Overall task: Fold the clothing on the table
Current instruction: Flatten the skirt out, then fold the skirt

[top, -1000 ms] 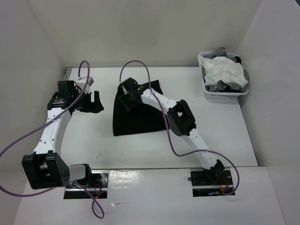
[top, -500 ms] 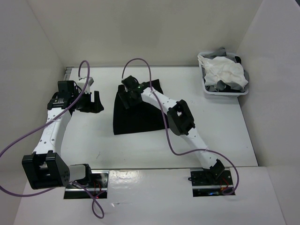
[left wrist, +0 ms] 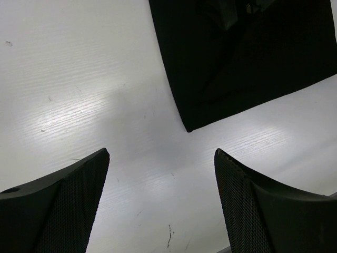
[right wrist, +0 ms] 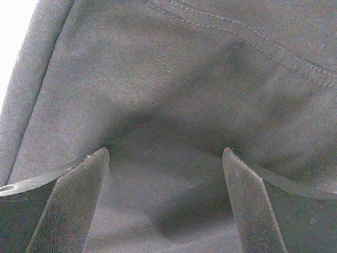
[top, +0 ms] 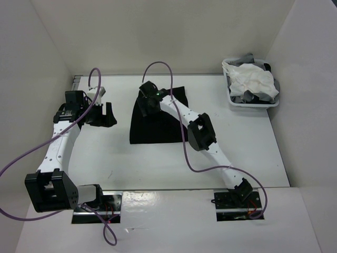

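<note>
Clothing (top: 158, 129) lies centre frame beneath right gripper (right wrist: 166, 153), fingers spread; left gripper (left wrist: 160, 153), also spread, over table (left wrist: 79, 79), clothing upper right.

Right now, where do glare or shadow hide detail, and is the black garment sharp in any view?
Top external: the plain black fabric clothing is a flat dark patch, folds unreadable. Left wrist: glare streaks across the smooth white table. Right wrist: weave and stitching are sharp; a shadow lies between the fingers of the open right gripper; the top-left corner is blown out white.

bright, even light; soft glare streaks the table (left wrist: 89, 105), focus sharp.
</note>
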{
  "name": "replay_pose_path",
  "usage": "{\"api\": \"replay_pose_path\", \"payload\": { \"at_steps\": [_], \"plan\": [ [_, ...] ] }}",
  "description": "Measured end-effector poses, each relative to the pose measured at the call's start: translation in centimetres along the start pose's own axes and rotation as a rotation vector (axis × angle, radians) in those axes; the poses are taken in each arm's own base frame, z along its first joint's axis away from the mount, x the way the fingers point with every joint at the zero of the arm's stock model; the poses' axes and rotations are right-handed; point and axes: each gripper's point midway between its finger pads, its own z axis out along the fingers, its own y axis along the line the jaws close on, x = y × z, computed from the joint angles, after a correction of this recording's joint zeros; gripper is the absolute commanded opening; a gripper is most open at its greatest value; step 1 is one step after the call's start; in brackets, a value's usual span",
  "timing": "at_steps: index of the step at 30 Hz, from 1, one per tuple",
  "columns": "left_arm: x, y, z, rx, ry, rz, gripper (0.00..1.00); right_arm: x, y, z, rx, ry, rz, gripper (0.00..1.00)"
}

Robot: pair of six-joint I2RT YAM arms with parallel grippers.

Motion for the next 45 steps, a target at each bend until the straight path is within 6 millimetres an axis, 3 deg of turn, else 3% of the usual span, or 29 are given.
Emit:
{"api": "replay_pose_path", "payload": {
  "at_steps": [9,15,19,24,27,29,33,36,38,41,43,45],
  "plan": [
    [0.1,-0.1,0.2,0.014,0.007,-0.003,0.87,-1.5,-1.7,0.7,0.028,-0.022,0.021,0.93],
    [0.2,-0.3,0.3,0.024,0.008,-0.002,0.87,-0.9,-2.1,0.2,0.037,0.004,-0.007,0.93],
    [0.2,-0.3,0.3,0.028,0.008,-0.002,0.87,0.6,-1.8,-1.2,0.023,0.055,-0.056,0.94],
    [0.5,-0.6,0.5,0.046,0.016,-0.006,0.84,2.9,-0.5,-5.3,-0.030,0.096,-0.133,0.94],
    [1.1,-0.9,1.5,0.080,0.056,-0.020,0.73,3.2,-0.5,-9.9,-0.056,0.064,-0.167,0.94],
    [2.3,-0.8,3.2,0.099,0.116,-0.037,0.68,2.2,-0.8,-13.5,-0.074,-0.006,-0.177,0.94],
    [5.5,-1.3,6.5,0.144,0.269,-0.076,0.58,0.0,-4.0,-20.7,-0.074,-0.169,-0.154,0.94],
    [7.2,-2.2,8.2,0.173,0.361,-0.084,0.51,-0.8,-9.0,-23.8,-0.041,-0.248,-0.079,0.94],
    [7.7,-2.8,9.0,0.189,0.394,-0.075,0.51,-0.4,-13.2,-24.2,-0.002,-0.258,-0.015,0.94],
    [8.1,-3.8,9.8,0.206,0.423,-0.052,0.51,1.8,-18.5,-23.2,0.055,-0.214,0.072,0.94],
    [8.4,-4.3,10.2,0.210,0.436,-0.037,0.51,3.9,-19.9,-22.2,0.068,-0.164,0.100,0.94],
    [8.9,-4.7,10.5,0.211,0.455,-0.025,0.51,5.7,-19.7,-21.3,0.053,-0.120,0.101,0.94]
  ]
}}
